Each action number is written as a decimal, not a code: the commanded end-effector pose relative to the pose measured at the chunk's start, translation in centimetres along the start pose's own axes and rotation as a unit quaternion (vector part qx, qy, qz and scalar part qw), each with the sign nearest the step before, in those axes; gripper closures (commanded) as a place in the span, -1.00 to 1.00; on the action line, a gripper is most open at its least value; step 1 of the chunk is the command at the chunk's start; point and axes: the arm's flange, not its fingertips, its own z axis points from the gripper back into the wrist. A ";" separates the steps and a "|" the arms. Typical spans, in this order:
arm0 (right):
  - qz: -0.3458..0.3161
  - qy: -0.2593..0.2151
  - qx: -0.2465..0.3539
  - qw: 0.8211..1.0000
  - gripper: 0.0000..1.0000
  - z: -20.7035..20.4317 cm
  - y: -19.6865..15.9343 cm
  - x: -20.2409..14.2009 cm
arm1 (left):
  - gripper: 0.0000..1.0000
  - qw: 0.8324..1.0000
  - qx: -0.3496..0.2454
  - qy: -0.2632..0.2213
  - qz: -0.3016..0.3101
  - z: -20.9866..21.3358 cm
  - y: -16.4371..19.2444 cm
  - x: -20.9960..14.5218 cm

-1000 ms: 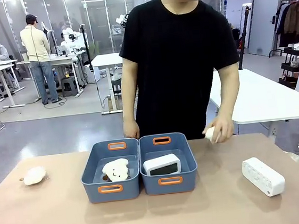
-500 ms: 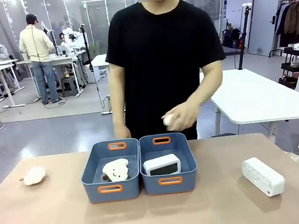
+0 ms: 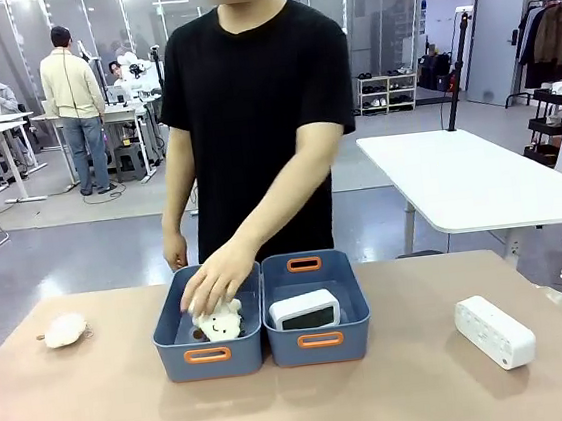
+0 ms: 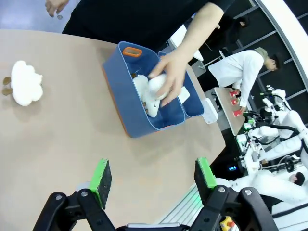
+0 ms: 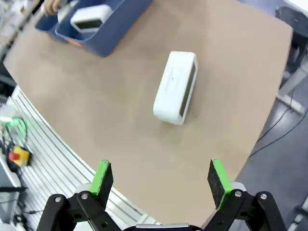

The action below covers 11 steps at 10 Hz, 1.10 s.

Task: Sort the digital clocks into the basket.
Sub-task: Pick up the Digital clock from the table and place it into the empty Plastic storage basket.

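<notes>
1. While the brown table (image 3: 102,420) is shared with a person, the sorting of the clocks is judged to be half done.
2. Two blue bins are set side by side, touching, in the middle of the table. The basket (image 3: 296,350) on the robot's right is taken as the one for clocks. The other bin (image 3: 181,362) is taken as the one for toys.
3. The left gripper (image 4: 153,173) is held above the bare table, off to one side of the bins. Its jaws are spread wide and nothing is between them. The right gripper (image 5: 160,175) is held high over the right part of the table, likewise wide apart and empty.
4. One digital clock (image 3: 305,310) is laid inside the basket, so this part is considered finished. The second digital clock (image 3: 495,331) lies on the table, well apart from the basket. In the right wrist view it is seen ahead of the right gripper. It is left to be grasped and carried over.
5. The person's hand (image 3: 213,280) is placed on a plush toy (image 3: 219,323) in the other bin. Whether the toy is gripped or let go cannot be told.
6. Another plush toy (image 3: 64,330) is left on the table at the robot's far left, not touched by anything.
</notes>
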 end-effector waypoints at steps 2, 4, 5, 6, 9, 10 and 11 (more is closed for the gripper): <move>-0.008 0.026 -0.089 0.996 -1.00 -10.9 4.8 3.5 | -0.76 1.000 0.002 -0.008 0.004 -0.1 -0.2 0.2; -0.025 0.065 -0.134 0.989 -1.00 -14.8 7.0 4.2 | -0.76 1.000 0.002 -0.008 0.004 -0.1 -0.2 0.2; -0.037 0.077 -0.139 0.987 -1.00 -15.9 7.2 4.5 | -0.76 1.000 0.002 -0.008 0.004 -0.1 -0.2 0.2; -0.042 0.086 -0.129 0.987 -1.00 -16.3 7.6 4.3 | -0.76 1.000 0.002 -0.008 0.004 -0.1 -0.2 0.2; -0.037 0.106 -0.145 0.983 -1.00 -17.5 7.1 3.8 | -0.76 1.000 0.002 -0.008 0.004 -0.1 -0.2 0.2; -0.031 0.116 -0.169 0.978 -1.00 -17.6 6.5 3.7 | -0.76 1.000 0.002 -0.008 0.004 -0.1 -0.2 0.2; -0.031 0.134 -0.162 0.977 -1.00 -17.9 6.4 3.3 | -0.76 1.000 0.002 -0.008 0.004 -0.1 -0.2 0.2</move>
